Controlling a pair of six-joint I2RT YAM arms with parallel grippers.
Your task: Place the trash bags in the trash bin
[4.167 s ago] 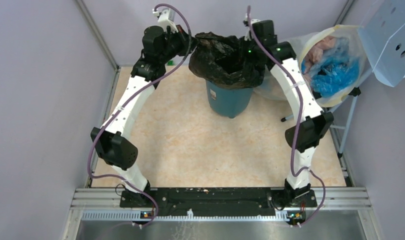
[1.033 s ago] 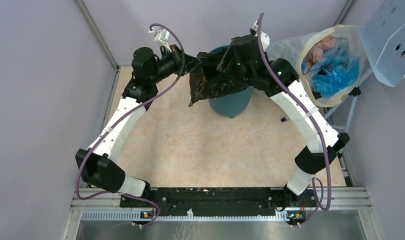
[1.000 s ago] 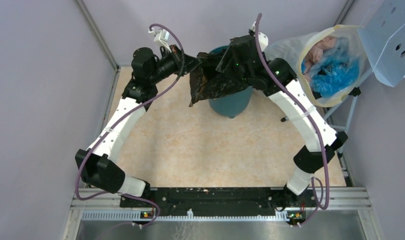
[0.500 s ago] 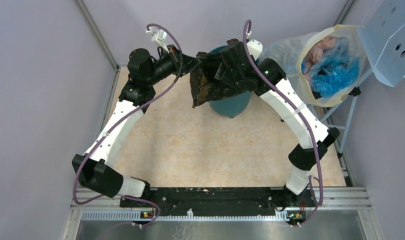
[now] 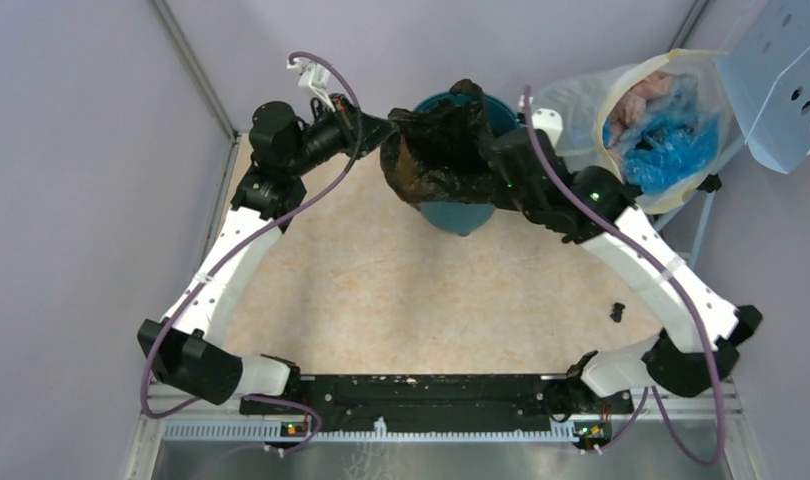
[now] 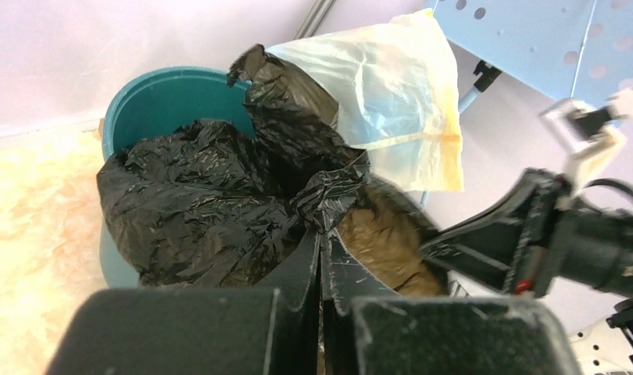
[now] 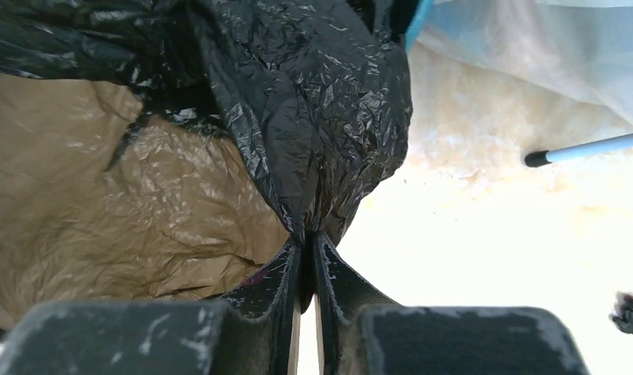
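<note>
Glossy black trash bag (image 5: 436, 150), teal trash bin (image 5: 459, 213), mottled beige table (image 5: 401, 290).

**Left arm** (image 5: 226, 265) and **right arm** (image 5: 671, 280): white links are joined by black joint housings (image 5: 191, 360), and purple cables (image 5: 281, 213) are routed alongside. The left gripper (image 6: 320, 258) and right gripper (image 7: 305, 258) are finished in black.

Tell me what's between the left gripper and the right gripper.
The black trash bag, pinched by the left gripper and the right gripper, over the trash bin: top view.
</note>
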